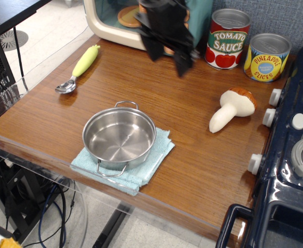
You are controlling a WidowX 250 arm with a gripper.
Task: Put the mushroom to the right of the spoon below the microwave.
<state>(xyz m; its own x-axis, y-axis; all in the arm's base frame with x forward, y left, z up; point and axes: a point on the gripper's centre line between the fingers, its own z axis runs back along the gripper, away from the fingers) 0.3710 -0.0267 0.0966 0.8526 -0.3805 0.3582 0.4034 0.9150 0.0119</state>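
The mushroom (pixel 233 108), cream stem and brown-orange cap, lies on its side on the wooden table at the right, near the toy stove. The spoon (pixel 79 68), with a yellow-green handle and metal bowl, lies at the far left. The microwave (pixel 110 20) stands at the back, partly hidden by my arm. My black gripper (pixel 168 56) hangs open and empty over the table in front of the microwave, well left of and behind the mushroom.
A steel pot (pixel 119 137) sits on a light blue cloth (pixel 156 160) near the front edge. A tomato sauce can (pixel 227 39) and a pineapple can (pixel 266 57) stand at the back right. A dark blue toy stove (pixel 290 155) borders the right side.
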